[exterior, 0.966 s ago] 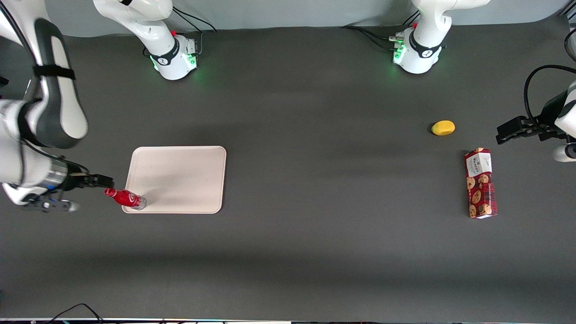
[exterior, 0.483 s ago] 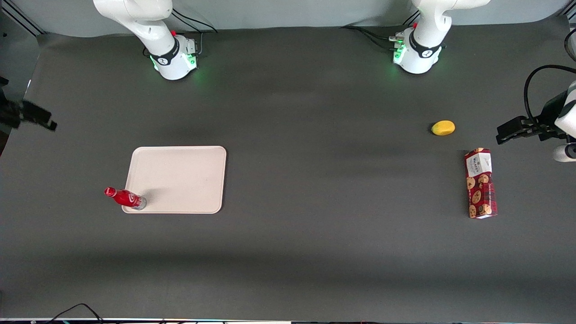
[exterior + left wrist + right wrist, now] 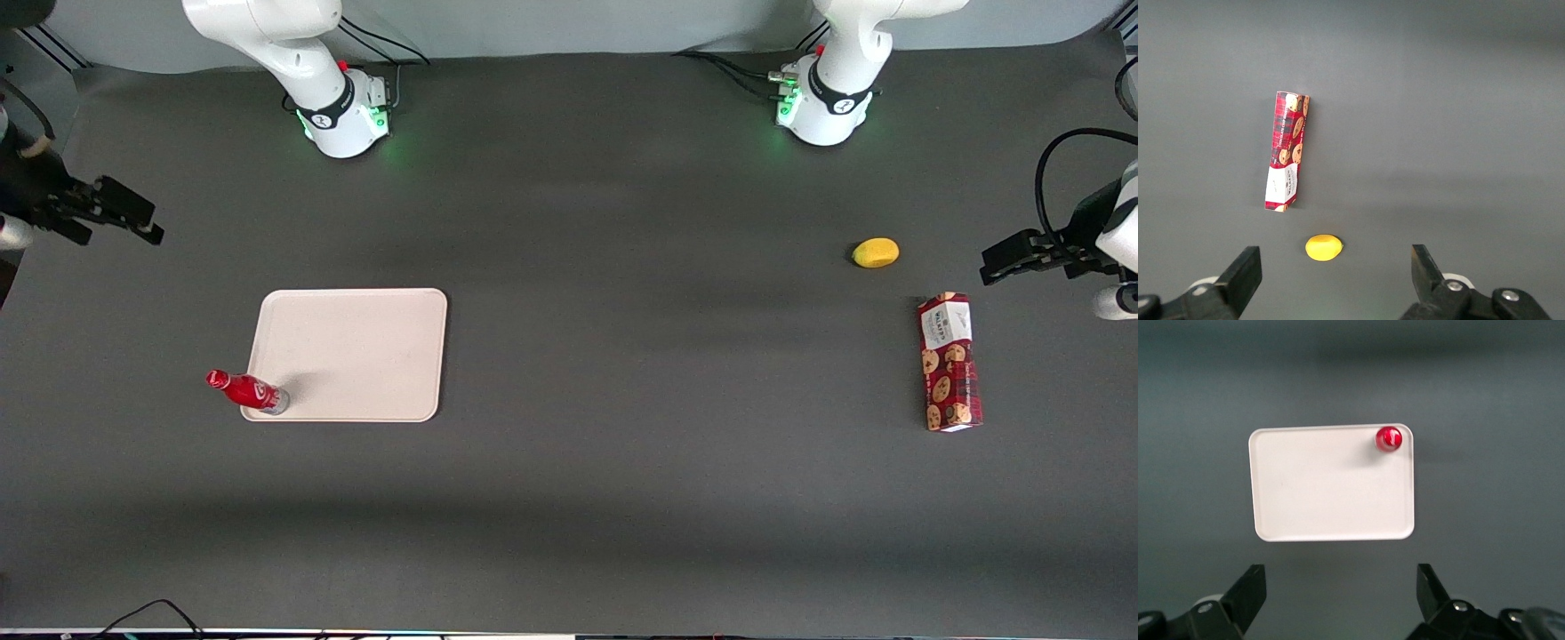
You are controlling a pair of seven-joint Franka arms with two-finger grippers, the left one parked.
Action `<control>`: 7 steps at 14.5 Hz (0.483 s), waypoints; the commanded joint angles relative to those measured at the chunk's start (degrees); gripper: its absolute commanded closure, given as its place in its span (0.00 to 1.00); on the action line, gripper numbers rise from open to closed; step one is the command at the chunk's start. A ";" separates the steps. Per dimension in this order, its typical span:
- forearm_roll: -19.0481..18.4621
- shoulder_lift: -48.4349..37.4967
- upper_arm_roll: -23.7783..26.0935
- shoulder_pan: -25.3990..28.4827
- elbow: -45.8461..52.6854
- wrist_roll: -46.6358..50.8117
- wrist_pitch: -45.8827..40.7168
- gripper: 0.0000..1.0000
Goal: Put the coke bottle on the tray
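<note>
Now the bottle (image 3: pixel 250 392) is standing upright in one corner of the tray (image 3: pixel 356 347), the corner nearest the front camera toward the working arm's end; its base seems to be sitting just inside the rim, though the front view makes that hard to judge. Bare table is lying all around the tray. The gripper (image 3: pixel 133 222) is hanging well apart from the bottle, high over the table, farther from the front camera than the tray. Its fingers (image 3: pixel 1248 593) are standing spread wide, holding and touching nothing. A cookie box (image 3: pixel 949 362) and a yellow fruit (image 3: pixel 876 252) are lying near each other toward the parked arm's end.
</note>
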 commanded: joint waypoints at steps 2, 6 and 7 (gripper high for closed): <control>1.39 5.62 -0.37 -0.66 5.41 0.22 1.48 0.00; 1.30 6.68 -0.37 -0.76 5.86 0.13 1.65 0.00; 1.22 6.69 -0.37 -0.76 5.86 0.13 1.65 0.00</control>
